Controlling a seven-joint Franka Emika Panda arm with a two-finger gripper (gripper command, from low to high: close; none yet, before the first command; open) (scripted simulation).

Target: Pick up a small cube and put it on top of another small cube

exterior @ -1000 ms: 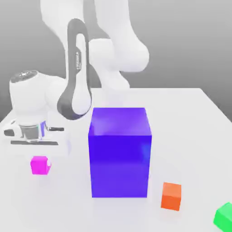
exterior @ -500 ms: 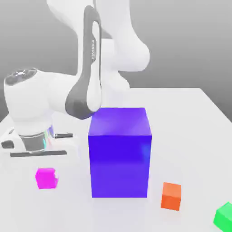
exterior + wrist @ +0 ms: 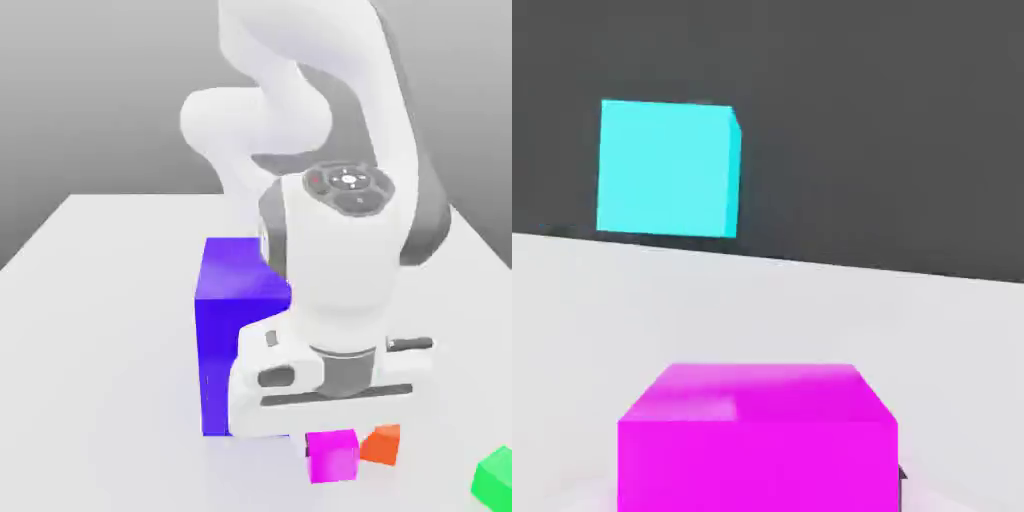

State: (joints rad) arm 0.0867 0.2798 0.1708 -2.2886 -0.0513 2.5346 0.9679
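The small cube, bright magenta, sits right under the white hand, and my gripper is shut on it. In the hand view the same magenta cube is very close to the camera. The other small cube, bright green, rests on the white table at the exterior view's far right, cut by the frame edge. It lies well to the right of the held cube, with a gap between them.
A big blue-purple block stands just left of the hand, partly hidden by it. An orange cube lies close beside the magenta cube on its right. A cyan cube appears in the hand view beyond the table edge.
The hand has swung from the exterior view's left, past the front of the blue-purple block, to the right. The magenta cube came along with it and now sits beside the orange cube.
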